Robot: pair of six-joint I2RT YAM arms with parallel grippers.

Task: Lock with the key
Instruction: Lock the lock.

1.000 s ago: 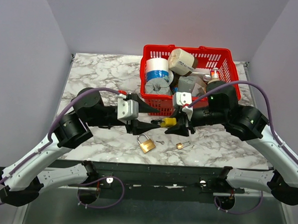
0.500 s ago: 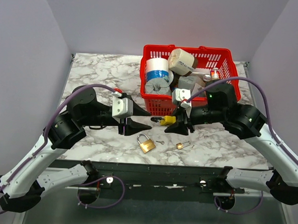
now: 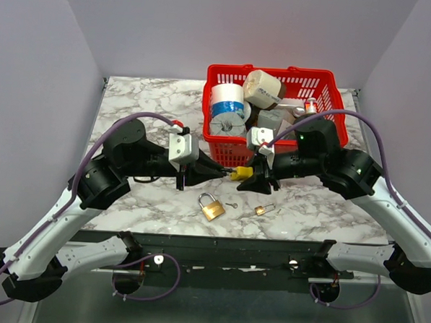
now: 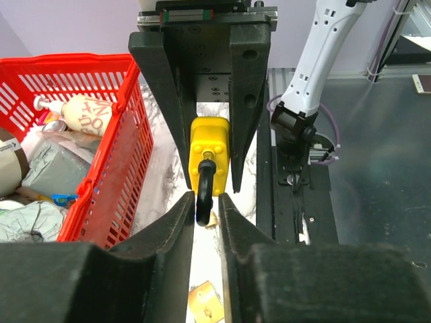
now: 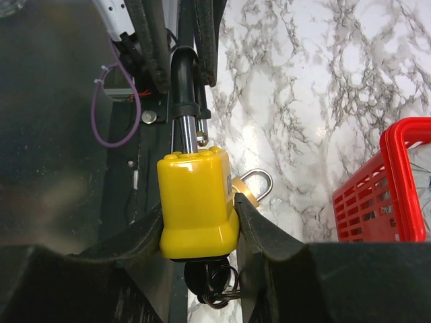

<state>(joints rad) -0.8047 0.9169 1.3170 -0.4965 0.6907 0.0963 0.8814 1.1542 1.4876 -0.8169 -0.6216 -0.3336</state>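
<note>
Since the earlier frames the left gripper (image 4: 206, 205) has swung back in from its withdrawn, wide stance and narrowed its fingers on the raised lock.

Findings:
- Right gripper (image 5: 199, 225): fingers pinch the body of the yellow padlock (image 5: 195, 195) on its two sides, holding it clear of the table (image 3: 131, 106).
- The shackle (image 5: 183, 87) runs straight out beyond the right fingertips. A bare metal length shows where it leaves the body, so it appears drawn out, not seated.
- Left gripper: fingers drawn in on either side of the shackle loop with next to no gap. A pinch is judged made or all but made.
- A bunch of keys (image 5: 212, 277) hangs at the back of the body, between the bases of the right fingers, apparently with one key in the keyhole. The frames do not show this clearly.
- A brass padlock (image 3: 212, 207) and a smaller one (image 3: 263, 209) lie on the table below both sets of fingers, untouched. The red basket (image 3: 230, 151) stands just behind them.

Progress: lock lifted and held at both ends. Outstanding, by judgement: press the shackle home, then turn the key. Neither is shown done.
</note>
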